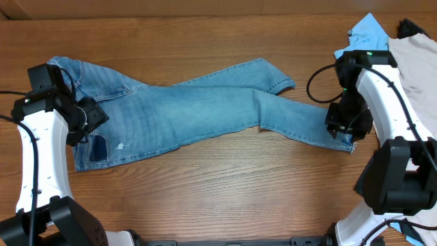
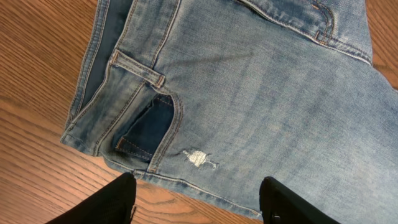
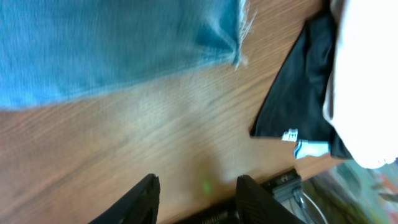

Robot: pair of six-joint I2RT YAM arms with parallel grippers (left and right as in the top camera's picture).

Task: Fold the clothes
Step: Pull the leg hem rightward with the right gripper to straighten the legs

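Part open on both arms, our jaws hold nothing. The left fingers [image 2: 106, 205] hang over the waist end of the jeans [image 1: 177, 113], with the lower waist corner and its dark front pocket [image 2: 146, 127] just ahead of them. The right fingers [image 3: 140, 199] sit above bare counter [image 1: 205, 198], just short of the frayed hem [image 3: 239, 37] of the lower leg; that view is blurred.

The jeans lie flat across the counter, waist to our left and legs running right, splayed so the two hems lie apart. A blue shirt [image 1: 369, 34] and a beige garment [image 1: 416, 61] are heaped at the far right, clear of the denim.

We judge no fold is made yet, and this is the reach for a first grip. Next, we expect the right jaws must move onto the hem and the left drop onto the waist corner, each pinching denim only.
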